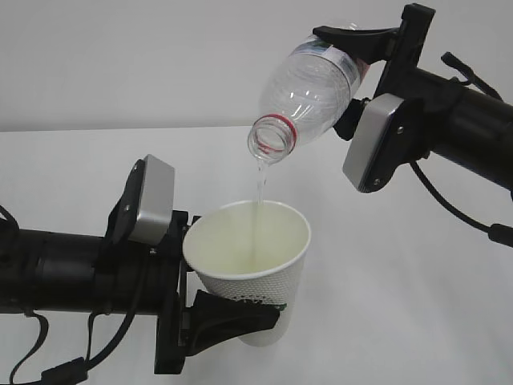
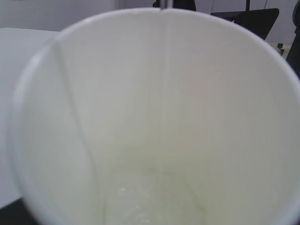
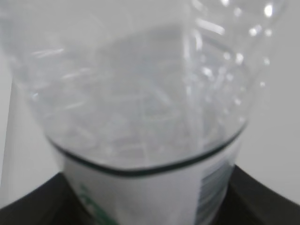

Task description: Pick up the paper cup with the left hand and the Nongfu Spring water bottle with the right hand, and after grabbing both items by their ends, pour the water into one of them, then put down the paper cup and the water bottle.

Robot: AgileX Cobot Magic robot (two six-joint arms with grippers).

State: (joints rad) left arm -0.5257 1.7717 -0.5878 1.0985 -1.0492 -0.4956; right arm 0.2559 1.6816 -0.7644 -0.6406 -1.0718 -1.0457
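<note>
While the Nongfu Spring water bottle (image 1: 311, 88) hangs tilted mouth-down above the paper cup (image 1: 252, 269), a thin stream of water (image 1: 259, 186) drops inside the cup's far rim. The right hand (image 1: 365, 76) clamps the bottle's base end; the left hand (image 1: 210, 282) clasps the cup's lower wall. Any sideways drift could send water over the rim.

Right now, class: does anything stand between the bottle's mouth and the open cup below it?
Nothing visible does. The bottle, tilted mouth-down in the right gripper, hangs above the cup held by the left gripper. Only a thin stream of water crosses the open gap, falling inside the rim.
</note>
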